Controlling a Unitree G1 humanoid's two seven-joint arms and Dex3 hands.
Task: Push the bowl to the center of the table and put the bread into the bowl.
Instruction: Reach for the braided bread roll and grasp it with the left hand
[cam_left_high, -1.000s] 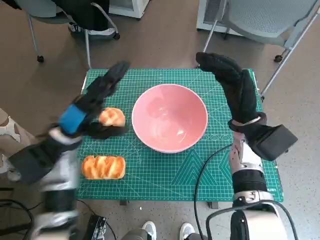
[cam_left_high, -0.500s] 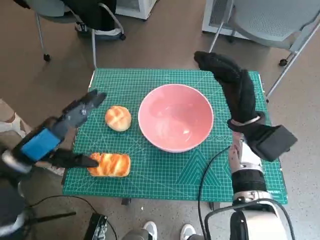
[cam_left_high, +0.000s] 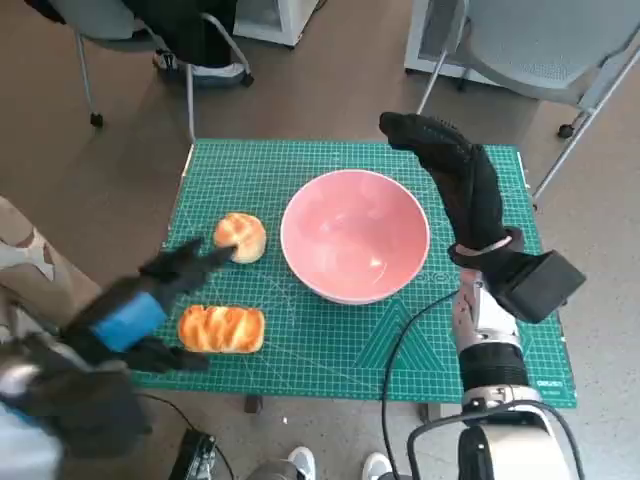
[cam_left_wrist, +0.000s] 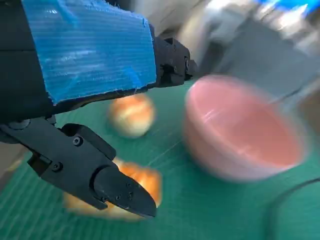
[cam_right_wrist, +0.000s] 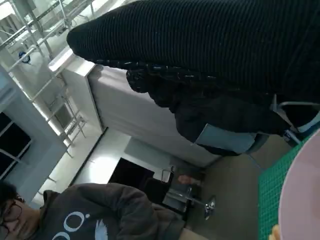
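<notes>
no readable text except "OO." on a person's sweatshirt (mat (cam_left_high: 330, 345) print too small).

A green cutting mat with a printed grid (cam_left_high: 340, 350) covers the tabletop. On it stand a pink bowl (cam_left_high: 355, 247) near the middle, a round bread roll (cam_left_high: 241, 237) just beside the bowl, and a long braided bread (cam_left_high: 221, 329) near the front edge.

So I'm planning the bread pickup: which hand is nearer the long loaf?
Left. The left hand hovers right beside the long loaf, at the mat's near left. The right hand is beyond the pink bowl, far from it.
</notes>
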